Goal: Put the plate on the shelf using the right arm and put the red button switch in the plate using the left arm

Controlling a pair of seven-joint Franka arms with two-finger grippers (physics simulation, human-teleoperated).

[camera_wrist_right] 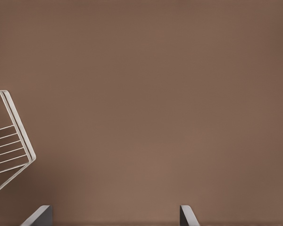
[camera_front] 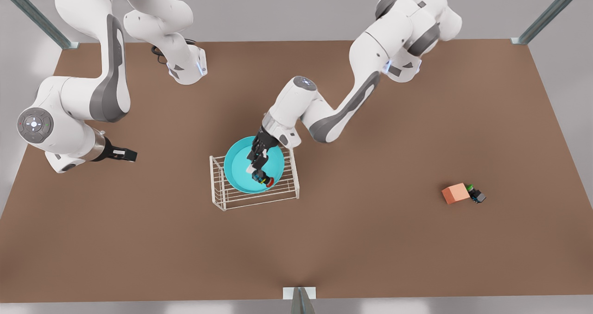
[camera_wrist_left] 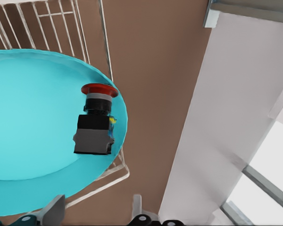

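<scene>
Round turquoise plate point(camera_front: 241, 170) on wire shelf point(camera_front: 287, 191)

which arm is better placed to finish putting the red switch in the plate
Left. The left gripper is directly over the plate on the shelf, with the red button switch already lying in the dish, fingers open. The right gripper waits off to the side, open.

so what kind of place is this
Most likely a simulated robot test cell, not a real room: two white arms stand over a bare brown table with metal frame posts at its corners, and a few props such as a wire shelf holding a turquoise plate.
</scene>
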